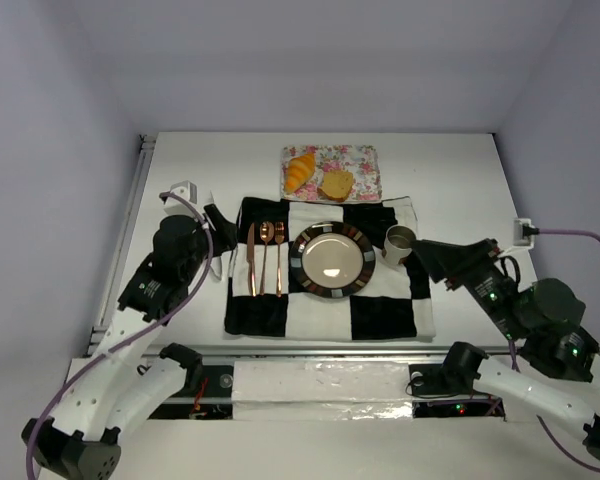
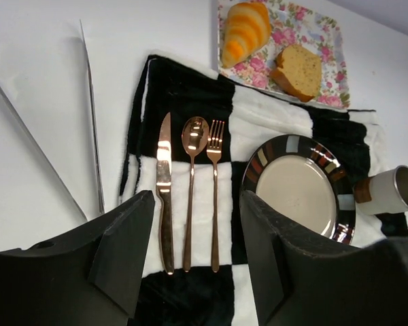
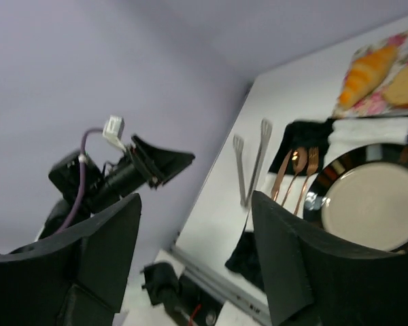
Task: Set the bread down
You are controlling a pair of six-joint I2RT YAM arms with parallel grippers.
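Observation:
The bread lies on a floral napkin (image 1: 365,160) at the back of the table: a golden-orange croissant (image 1: 300,170) (image 2: 243,30) (image 3: 364,73) on the left and a tan bun slice (image 1: 336,184) (image 2: 300,70) to its right. In front of them a dark-rimmed plate (image 1: 302,262) (image 2: 258,163) (image 3: 319,187) sits bare on a black-and-white checked cloth (image 1: 380,315). My left gripper (image 1: 220,220) (image 2: 197,204) hovers open over the cloth's left edge, above the cutlery, holding nothing. At the cloth's right side my right gripper (image 1: 428,255) (image 3: 196,204) is open and holds nothing.
A copper knife, spoon and fork (image 1: 265,258) (image 2: 189,197) lie left of the plate. A small cup (image 1: 399,243) (image 2: 393,190) stands right of it, close to my right gripper. Metal tongs (image 2: 92,122) (image 3: 255,159) rest on the table left of the cloth.

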